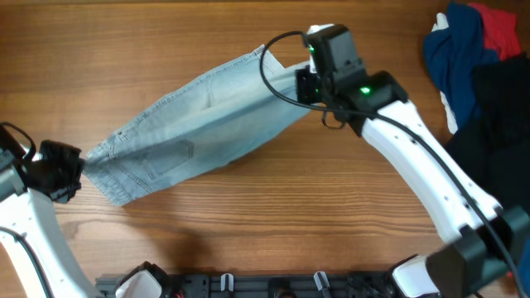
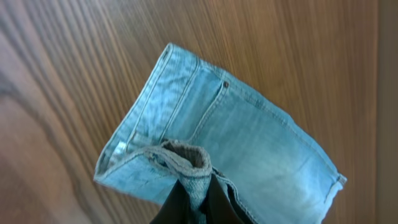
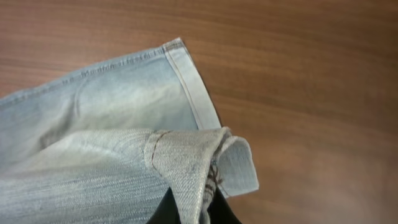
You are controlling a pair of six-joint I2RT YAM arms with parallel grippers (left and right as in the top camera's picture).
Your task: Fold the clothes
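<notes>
The clothes, light blue faded denim shorts (image 1: pixel 195 124), hang stretched between my two grippers across the middle of the wooden table. My left gripper (image 1: pixel 70 170) is shut on the waistband end at the left. In the left wrist view its dark fingers (image 2: pixel 219 205) pinch a bunched fold of denim (image 2: pixel 186 163). My right gripper (image 1: pixel 302 83) is shut on the hem end at the upper right. Its wrist view has the folded hem (image 3: pixel 205 168) clamped between the fingers (image 3: pixel 163 213), and the rest of the shorts (image 3: pixel 93 124) spread to the left.
A pile of dark navy, red and white garments (image 1: pixel 464 41) lies at the far right corner, with a black garment (image 1: pixel 501 108) beside it. The right arm (image 1: pixel 431 174) crosses the right side. A black rail (image 1: pixel 273 285) runs along the front edge.
</notes>
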